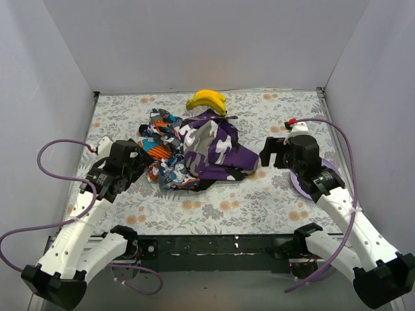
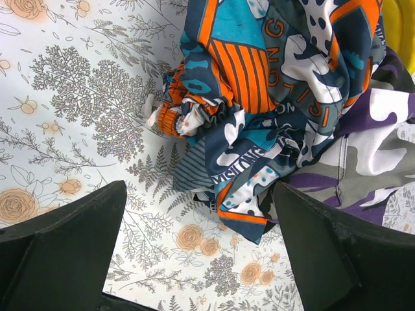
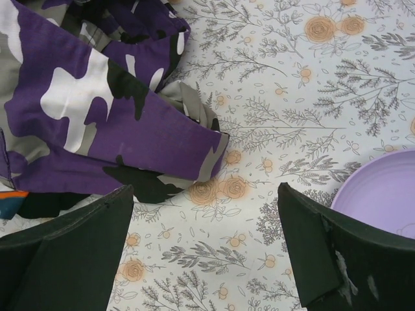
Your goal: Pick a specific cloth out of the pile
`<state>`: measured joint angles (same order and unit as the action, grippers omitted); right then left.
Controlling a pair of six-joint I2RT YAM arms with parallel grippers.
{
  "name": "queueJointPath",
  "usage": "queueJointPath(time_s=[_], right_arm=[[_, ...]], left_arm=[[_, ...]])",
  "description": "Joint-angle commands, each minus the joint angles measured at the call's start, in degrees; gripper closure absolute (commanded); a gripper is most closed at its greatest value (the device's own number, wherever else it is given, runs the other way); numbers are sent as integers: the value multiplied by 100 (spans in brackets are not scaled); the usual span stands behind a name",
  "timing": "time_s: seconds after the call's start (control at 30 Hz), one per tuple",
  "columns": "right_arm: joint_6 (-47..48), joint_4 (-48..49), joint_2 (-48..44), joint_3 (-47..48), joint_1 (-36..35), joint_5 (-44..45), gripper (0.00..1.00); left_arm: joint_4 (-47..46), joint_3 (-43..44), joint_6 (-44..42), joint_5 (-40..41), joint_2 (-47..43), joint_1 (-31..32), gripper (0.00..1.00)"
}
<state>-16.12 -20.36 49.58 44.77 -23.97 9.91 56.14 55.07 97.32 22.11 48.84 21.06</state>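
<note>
- Along the pile's (image 1: pixel 194 152) near-right edge, we see only a dark strip of what looks like the black cloth (image 3: pixel 52 202). It is tucked under the camouflage cloth (image 3: pixel 78 110). Most of it is hidden, and we cannot tell how far it runs beneath the pile.
- That strip lies just beside one finger of the right gripper (image 3: pixel 206 191), outside the gap. Between the fingers there is only bare table (image 3: pixel 311 84) and the camouflage cloth's folded corner.
- We find the right gripper spread wide and holding nothing, set just off the pile's right side with its fingers pointing toward the pile.
- From above, the right arm slants up from the near edge to the right of the pile. It crosses a purple plate (image 3: pixel 382 194), and the wrist is turned in toward the pile.
- On the pile's left side, the left gripper (image 2: pixel 198 194) is also spread wide and empty. A corner of the orange, blue and white print cloth (image 2: pixel 259 78) reaches into the gap, nearer one finger than the other.
- We see the left arm stretched diagonally from the near-left corner toward the pile, its forearm low.
- Yellow bananas (image 1: pixel 207 100) lie at the pile's far edge, against the camouflage cloth.
</note>
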Motion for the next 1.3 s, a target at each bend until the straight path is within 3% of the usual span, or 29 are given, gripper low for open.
queueJointPath(time_s=[0.0, 0.07, 0.13, 0.33, 0.53, 0.77, 0.87, 0.9, 0.97, 1.0, 1.03, 1.27], right_arm=[[345, 444, 34, 189, 15, -646, 2], [539, 515, 217, 321, 6, -1574, 5], [583, 743, 393, 470, -151, -1921, 4], [847, 1472, 1649, 1260, -1268, -1694, 2], [1032, 1605, 3590, 2412, -1576, -1870, 2], [1067, 2045, 4928, 3141, -1646, -1581, 3], [1093, 1650, 5526, 3415, -1646, -1693, 28], [1102, 1493, 5597, 3337, -1646, -1790, 45], [1041, 1578, 5519, 3004, -1646, -1887, 60], [1015, 1692, 5397, 2437, -1646, -1879, 82], [962, 1919, 5108, 2161, -1646, -1862, 98], [777, 2247, 3358, 103, -1646, -1686, 99]], left_arm=[[-146, 57, -151, -21, -120, -32, 2], [-549, -66, -519, -476, -129, -32, 2], [-884, -241, -643, -759, -147, -32, 2], [-1684, -330, -784, -1287, 266, -32, 2], [-2633, -5, -925, -2165, 1276, -32, 2], [-2802, 724, -1057, -1888, 2454, -5, 2], [-2583, 900, -1136, -1588, 2797, 21, 2], [-2556, 918, -1127, -1517, 2867, 21, 2], [-2476, 997, -1057, -1333, 3078, 21, 2], [-2468, 1032, -1013, -1123, 3166, 21, 2], [-2354, 1163, -952, -1060, 3263, 21, 2], [-2423, 1647, -837, -910, 4238, 21, 5]])
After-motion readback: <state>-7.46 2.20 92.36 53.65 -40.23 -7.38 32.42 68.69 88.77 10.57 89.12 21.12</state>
